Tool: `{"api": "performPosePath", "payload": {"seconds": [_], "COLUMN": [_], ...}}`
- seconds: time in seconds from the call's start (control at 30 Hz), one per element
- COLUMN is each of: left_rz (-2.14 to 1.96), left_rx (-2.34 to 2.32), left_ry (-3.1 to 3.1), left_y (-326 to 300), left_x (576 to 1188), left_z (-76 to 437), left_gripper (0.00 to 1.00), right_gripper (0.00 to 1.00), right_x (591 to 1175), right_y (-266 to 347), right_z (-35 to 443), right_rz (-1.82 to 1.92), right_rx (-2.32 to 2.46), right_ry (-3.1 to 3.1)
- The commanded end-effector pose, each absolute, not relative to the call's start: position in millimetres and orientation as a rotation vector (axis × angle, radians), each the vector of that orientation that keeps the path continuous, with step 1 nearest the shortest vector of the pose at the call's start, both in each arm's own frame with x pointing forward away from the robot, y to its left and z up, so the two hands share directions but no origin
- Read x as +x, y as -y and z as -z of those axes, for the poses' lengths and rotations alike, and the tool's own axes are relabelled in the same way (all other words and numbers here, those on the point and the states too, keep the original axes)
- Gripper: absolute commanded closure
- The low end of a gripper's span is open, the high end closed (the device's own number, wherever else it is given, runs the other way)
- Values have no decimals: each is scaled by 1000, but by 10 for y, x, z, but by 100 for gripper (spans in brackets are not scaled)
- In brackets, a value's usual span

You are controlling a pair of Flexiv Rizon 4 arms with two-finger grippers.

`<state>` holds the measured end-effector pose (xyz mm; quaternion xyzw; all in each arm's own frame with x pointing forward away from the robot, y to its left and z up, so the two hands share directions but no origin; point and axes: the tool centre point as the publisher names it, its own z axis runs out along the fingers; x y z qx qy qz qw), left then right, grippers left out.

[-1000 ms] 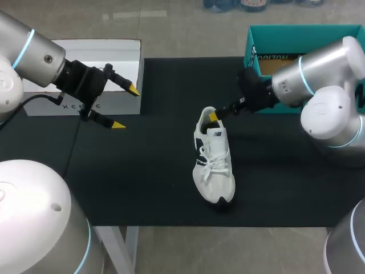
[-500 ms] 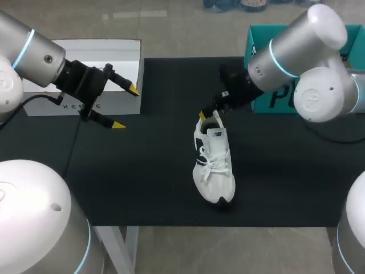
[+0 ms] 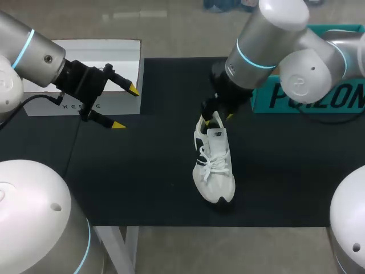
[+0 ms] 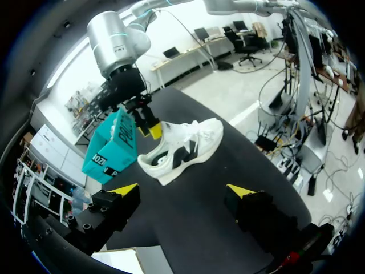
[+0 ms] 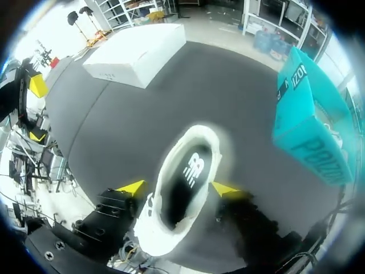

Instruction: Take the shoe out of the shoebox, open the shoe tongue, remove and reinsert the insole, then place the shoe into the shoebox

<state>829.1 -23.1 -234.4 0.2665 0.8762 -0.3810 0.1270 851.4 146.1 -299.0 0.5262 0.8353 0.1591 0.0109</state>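
- Head view: the shoe (image 3: 214, 165) stands upright on the black mat (image 3: 142, 171) near the desk's middle. It is outside the teal shoebox (image 3: 308, 97) at the far right corner, with its toe towards the near edge.
- The right gripper (image 3: 215, 114) hangs over the heel. In its wrist view the fingers are spread on either side of the collar, apparently not pressing it. I judge it is lining up to open the tongue or reach the insole (image 5: 182, 185).
- The left gripper (image 3: 125, 107) is parked near the white box (image 3: 114, 54) at the far left edge, jaws released and empty, probably to keep out of the way.
- Both boxes carry printed lettering and the insole has a logo.
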Motion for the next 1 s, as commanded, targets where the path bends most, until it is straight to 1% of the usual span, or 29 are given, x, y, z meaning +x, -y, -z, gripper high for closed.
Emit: {"api": "performPosePath", "payload": {"seconds": [0.03,0.67,1.0], "left_rz": [1104,1104,1104], "left_rx": [778,778,778], "left_ry": [-2553,-2553,-2553], "left_y": [233,233,233], "left_x": [8290,8290,8290], "left_z": [2343,2343,2343], "left_gripper": [0,0,0], "right_gripper": [100,100,100], "right_x": [8477,8510,8639], "right_y": [-1502,-1695,-1595], "right_z": [3036,3760,3982], "right_rz": [-427,-346,-305], "right_rx": [1654,1712,1756], "right_ry": [-2566,-2578,-2549]}}
